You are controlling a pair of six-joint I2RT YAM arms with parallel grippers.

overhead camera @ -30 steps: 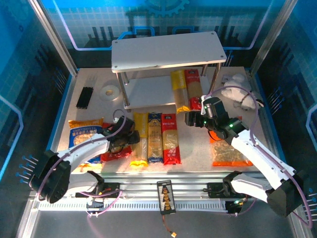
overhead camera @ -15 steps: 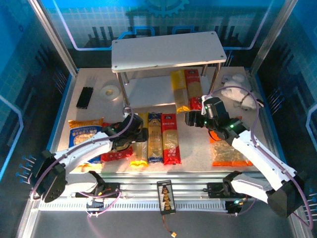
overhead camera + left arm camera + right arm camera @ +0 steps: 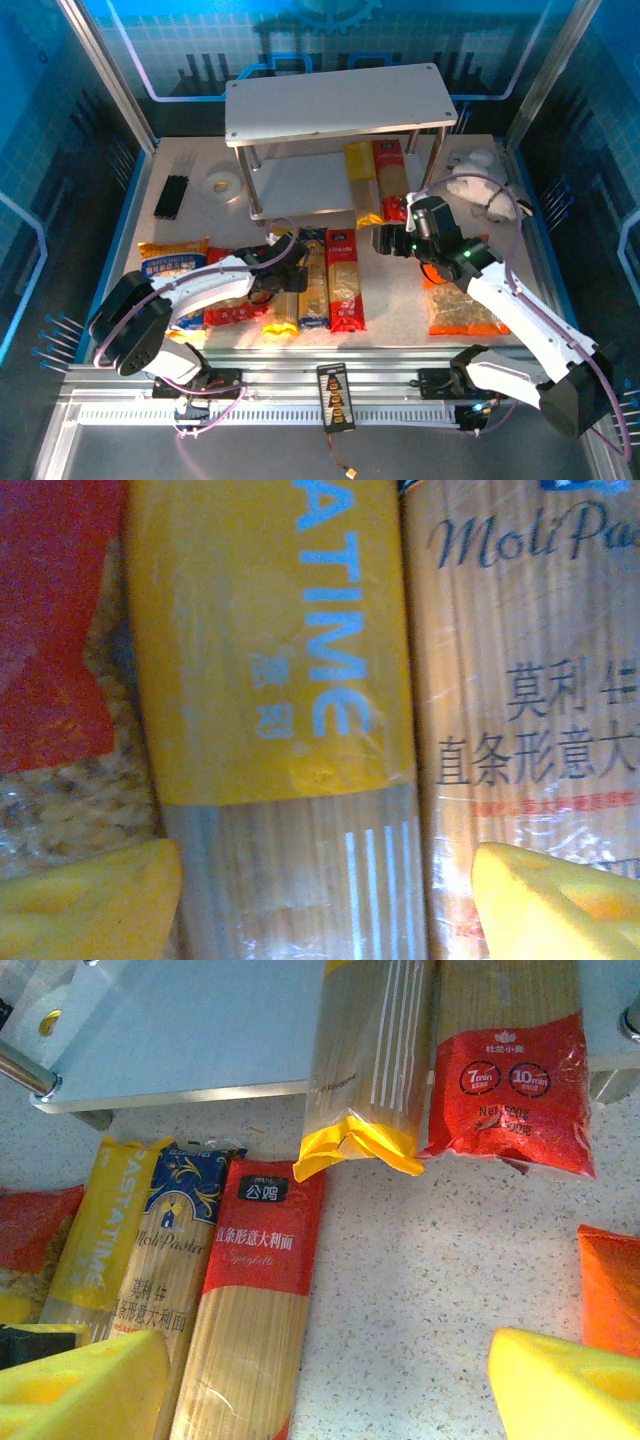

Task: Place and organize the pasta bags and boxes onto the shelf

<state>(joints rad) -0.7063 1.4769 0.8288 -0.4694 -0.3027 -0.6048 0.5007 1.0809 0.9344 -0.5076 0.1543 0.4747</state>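
The two-tier shelf (image 3: 340, 105), flat light grey boards on slim metal posts, stands at the back of the white speckled table (image 3: 400, 300). On its lower board (image 3: 190, 1020) two long narrow spaghetti packs lie side by side, the shelved yellow pack (image 3: 362, 180) and the shelved red pack (image 3: 390, 172). Both overhang the front edge toward the arms.

Three wide pillow-shaped plastic bags of short pasta lie on the table. The orange bag (image 3: 460, 310) is at the right, partly under the right arm. The blue-yellow bag (image 3: 172, 265) is at the left, and the red bag (image 3: 235, 312) lies just beside it, partly hidden by the left arm.

In front of the shelf three more long packs lie touching in a row: the yellow pack with blue lettering (image 3: 282, 315), the blue-and-yellow pack (image 3: 313, 285) and the red pack with a clear window (image 3: 343, 280).

The left gripper (image 3: 282, 280) hangs low over the yellow pack with blue lettering. Its yellow fingertips (image 3: 90, 900) are spread wide, one at the seam between red bag and pack, the other over the blue-and-yellow pack. It is released and grasps nothing; whether the tips touch the wrapping I cannot tell.

The right gripper (image 3: 385, 242) hovers above bare table just before the overhanging ends of the shelved packs, jaws wide apart and empty.

A crumpled white cloth (image 3: 475, 170) lies right of the shelf. A flat black strip (image 3: 172, 197) and a white tape roll (image 3: 218, 185) lie to its left.
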